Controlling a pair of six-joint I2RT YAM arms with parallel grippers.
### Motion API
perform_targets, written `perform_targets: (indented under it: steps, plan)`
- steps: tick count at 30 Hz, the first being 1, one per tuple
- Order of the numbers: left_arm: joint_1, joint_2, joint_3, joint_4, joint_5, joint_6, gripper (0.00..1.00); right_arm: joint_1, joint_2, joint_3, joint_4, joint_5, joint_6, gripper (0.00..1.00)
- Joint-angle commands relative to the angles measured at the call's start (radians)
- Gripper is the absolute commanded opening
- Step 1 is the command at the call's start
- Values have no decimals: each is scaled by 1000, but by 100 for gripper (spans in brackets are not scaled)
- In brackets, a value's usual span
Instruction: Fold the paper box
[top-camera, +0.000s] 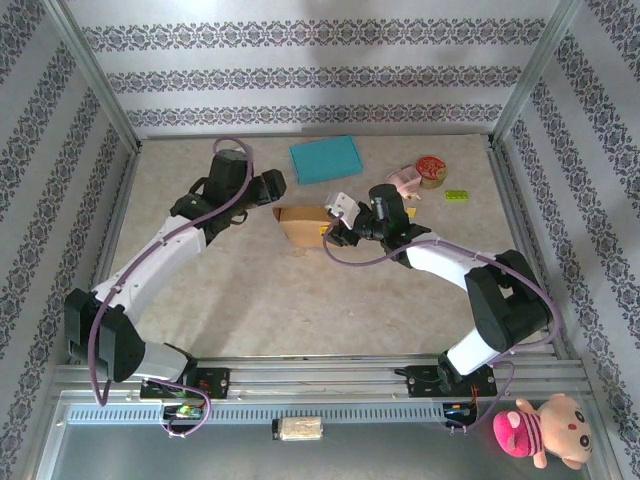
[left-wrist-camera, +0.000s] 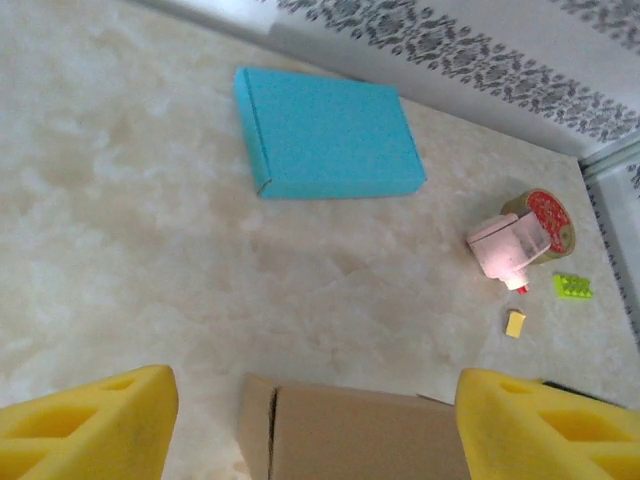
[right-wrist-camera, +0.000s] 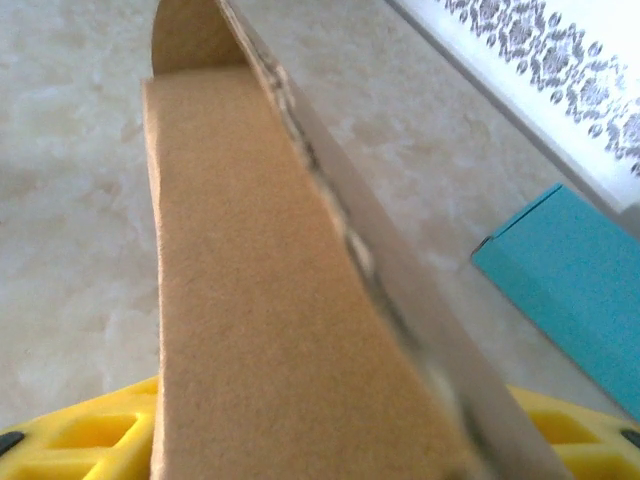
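Overhead camera looks down the table (top-camera: 250, 290); close wrist cameras apparently share the brown box (top-camera: 300, 228).

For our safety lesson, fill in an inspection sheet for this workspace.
Surface: beige marbled table, no spills seen.
Job's things: brown paper box at centre, between the grippers.
Clutter: teal box, pink container, red-topped tin, green brick at the far side.
Grippers: left gripper open over the box; right gripper around a flap, grip unclear.
Cables: purple cables looped along both arms.
Surroundings: patterned walls; plush toy beyond the near rail.
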Motion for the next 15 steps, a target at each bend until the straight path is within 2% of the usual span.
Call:
perform_targets:
  steps: [1, 3, 8, 15]
  plan:
    - [60, 7, -41, 8, 164, -157, 69, 14, 23, -18, 51, 26, -18, 62]
    - [76, 20, -60, 50, 236, -175, 66, 15, 34, -23, 58, 27, -9, 63]
    - [78, 74, -42, 68, 351, -165, 65, 13, 56, -18, 60, 23, 2, 66]
    - [78, 108, -46, 71, 366, -157, 57, -2, 68, 6, 54, 7, 61, 79]
